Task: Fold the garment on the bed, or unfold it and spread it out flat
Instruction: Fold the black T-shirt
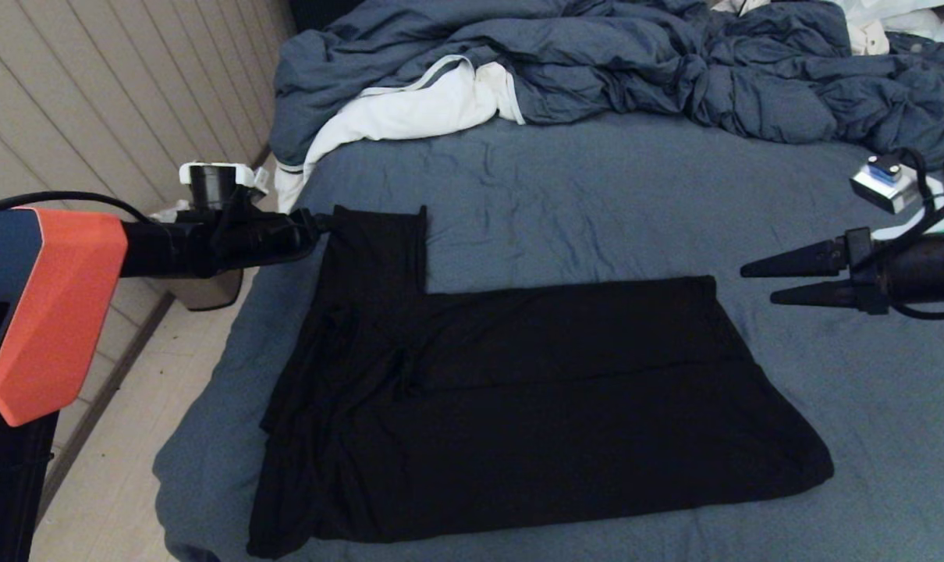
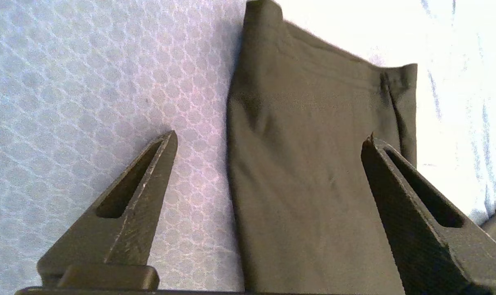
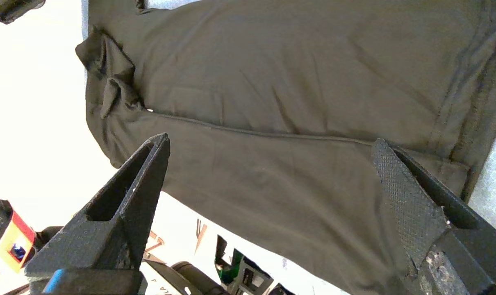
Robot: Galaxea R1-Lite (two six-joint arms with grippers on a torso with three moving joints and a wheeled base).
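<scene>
Garment (image 1: 519,406), black and plain side up, lies flat across the centre and lower frame on the bed (image 1: 597,203). Left gripper (image 2: 268,139), jaws apart, sits at its upper-left sleeve; right gripper (image 1: 757,282), jaws apart, hangs at right, clear of it.

garment (image 1: 519,398) flat on bed (image 1: 597,203), duvet (image 1: 636,70) behind

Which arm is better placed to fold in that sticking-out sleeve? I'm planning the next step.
Left, probably. The left pincer stands open right at the T-shirt sleeve; the open right pincer hovers beyond the hem.
</scene>
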